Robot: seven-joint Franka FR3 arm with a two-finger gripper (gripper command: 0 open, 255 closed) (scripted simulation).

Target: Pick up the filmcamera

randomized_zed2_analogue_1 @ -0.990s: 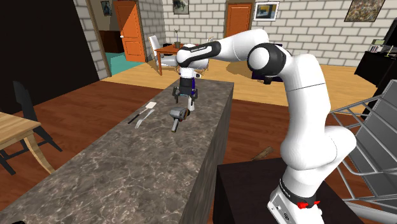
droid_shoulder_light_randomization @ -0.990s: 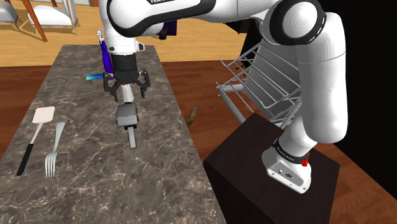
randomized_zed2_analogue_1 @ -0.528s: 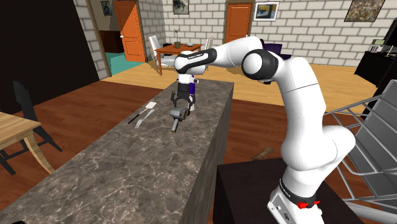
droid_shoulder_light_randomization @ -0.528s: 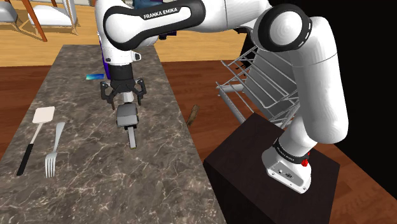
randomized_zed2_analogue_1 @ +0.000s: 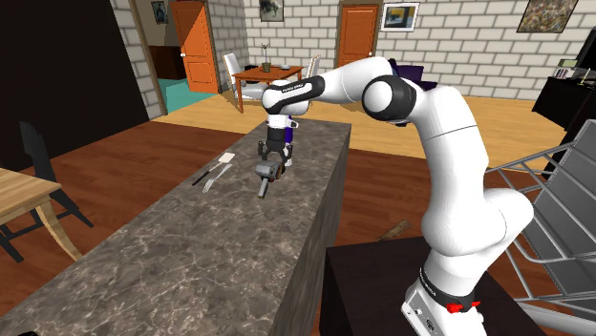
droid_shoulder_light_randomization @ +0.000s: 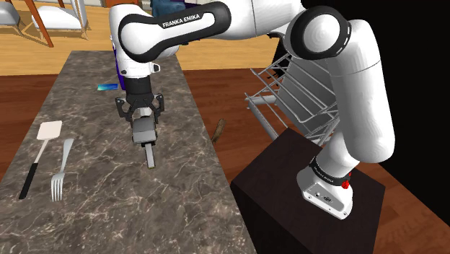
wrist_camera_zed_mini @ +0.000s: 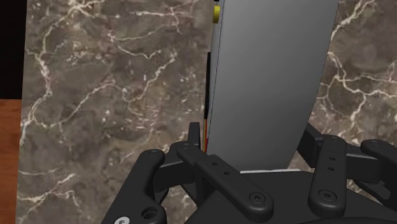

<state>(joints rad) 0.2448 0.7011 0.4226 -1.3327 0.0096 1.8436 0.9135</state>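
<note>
The film camera (droid_shoulder_light_randomization: 145,135) is a grey box with a dark handle pointing toward the counter's near end; it lies on the dark marble counter (droid_shoulder_light_randomization: 108,209). My black gripper (droid_shoulder_light_randomization: 141,120) stands straight over its far end, fingers down either side of the body. In the wrist view the grey body (wrist_camera_zed_mini: 273,76) runs out from between the fingers (wrist_camera_zed_mini: 195,136), which press against its sides. The second exterior view shows the gripper (randomized_zed2_analogue_1: 271,163) low on the camera (randomized_zed2_analogue_1: 266,178), mid-counter.
A white spatula (droid_shoulder_light_randomization: 47,131) with a black handle and a fork (droid_shoulder_light_randomization: 61,168) lie toward the shoulder view's left. A small blue card (droid_shoulder_light_randomization: 107,87) lies beyond the gripper. A wire rack (droid_shoulder_light_randomization: 296,94) stands on the floor past the counter's right edge, by the dark stand (droid_shoulder_light_randomization: 310,209).
The gripper has come down from above the camera onto its far end, and the fingers have drawn in from wide apart to its sides. The camera has not moved.
</note>
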